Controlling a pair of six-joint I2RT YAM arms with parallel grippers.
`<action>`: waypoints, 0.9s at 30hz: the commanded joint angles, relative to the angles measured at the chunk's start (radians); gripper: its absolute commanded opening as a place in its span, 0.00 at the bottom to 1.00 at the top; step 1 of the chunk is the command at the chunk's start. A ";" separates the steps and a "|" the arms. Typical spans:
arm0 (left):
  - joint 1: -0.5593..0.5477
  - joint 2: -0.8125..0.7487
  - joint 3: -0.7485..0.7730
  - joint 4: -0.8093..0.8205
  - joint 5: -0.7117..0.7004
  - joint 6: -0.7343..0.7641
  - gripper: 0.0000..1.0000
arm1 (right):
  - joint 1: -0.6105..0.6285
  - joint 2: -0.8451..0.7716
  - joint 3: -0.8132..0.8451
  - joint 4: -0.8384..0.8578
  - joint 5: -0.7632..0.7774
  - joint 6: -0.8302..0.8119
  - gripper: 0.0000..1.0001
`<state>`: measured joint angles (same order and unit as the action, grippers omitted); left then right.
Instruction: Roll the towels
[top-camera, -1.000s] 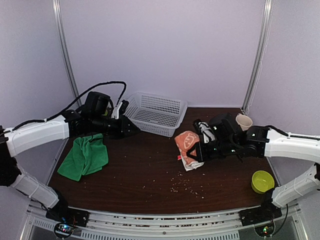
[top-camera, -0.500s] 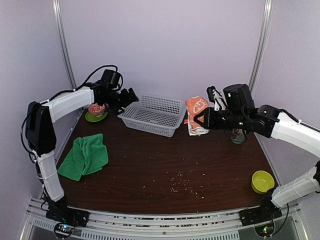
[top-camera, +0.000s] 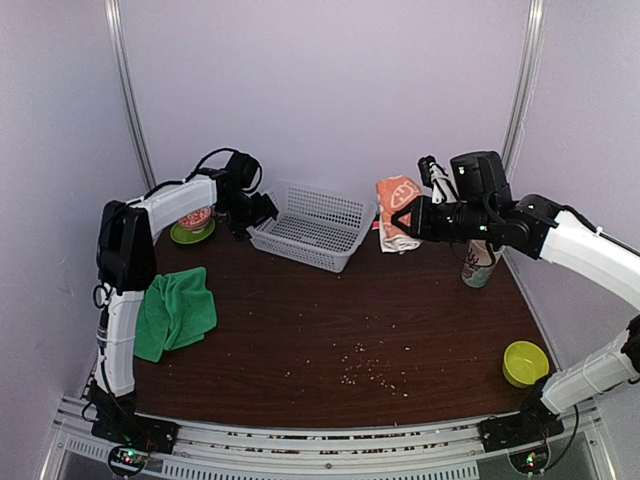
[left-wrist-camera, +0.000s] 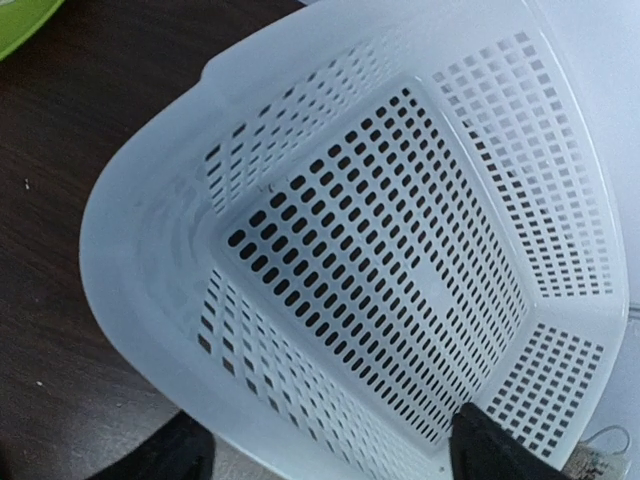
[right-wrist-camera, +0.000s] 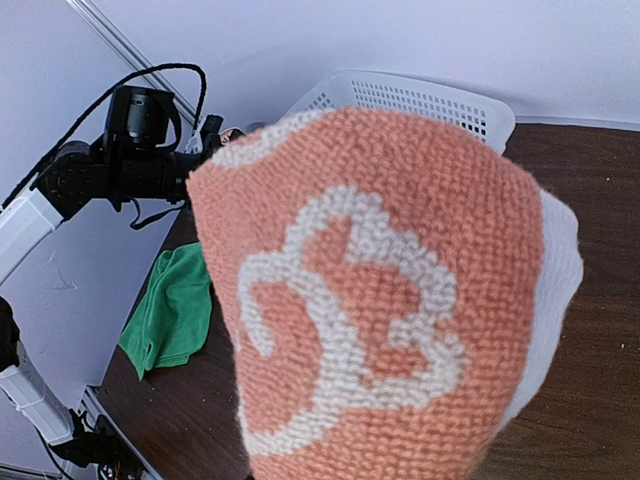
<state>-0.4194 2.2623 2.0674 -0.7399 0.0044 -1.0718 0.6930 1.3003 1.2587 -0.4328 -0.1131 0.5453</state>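
Note:
The orange towel (top-camera: 396, 208) with white prints hangs bunched in the air at the back, just right of the white basket (top-camera: 310, 226). My right gripper (top-camera: 408, 220) is shut on it. In the right wrist view the orange towel (right-wrist-camera: 380, 300) fills the frame and hides the fingers. The green towel (top-camera: 176, 310) lies crumpled on the table at the left, also seen as the green towel (right-wrist-camera: 170, 308) from the right wrist. My left gripper (top-camera: 256, 210) is open at the basket's left corner. In its wrist view the left gripper (left-wrist-camera: 330, 452) straddles the basket (left-wrist-camera: 400, 250) rim.
A green plate (top-camera: 190, 234) with a red item sits behind the left arm. A can (top-camera: 479, 264) stands under the right arm, and a yellow-green bowl (top-camera: 524, 362) sits at the right front. Crumbs (top-camera: 365, 370) are scattered mid-table.
The right arm lifted the orange towel off the table, up and back beside the basket. The left gripper swung back to the basket's left corner and opened.

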 joint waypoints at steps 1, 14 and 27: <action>0.014 0.065 0.052 -0.021 0.027 -0.042 0.75 | -0.011 0.019 0.045 0.030 -0.033 -0.007 0.00; -0.012 0.016 -0.033 0.024 0.041 -0.101 0.03 | -0.018 0.019 0.063 0.032 -0.045 -0.006 0.00; -0.152 -0.188 -0.228 0.005 0.235 0.271 0.00 | -0.015 -0.024 0.053 -0.128 -0.105 -0.191 0.00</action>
<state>-0.5072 2.1418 1.8690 -0.7158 0.1097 -1.0771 0.6823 1.3010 1.2919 -0.4580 -0.2005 0.4839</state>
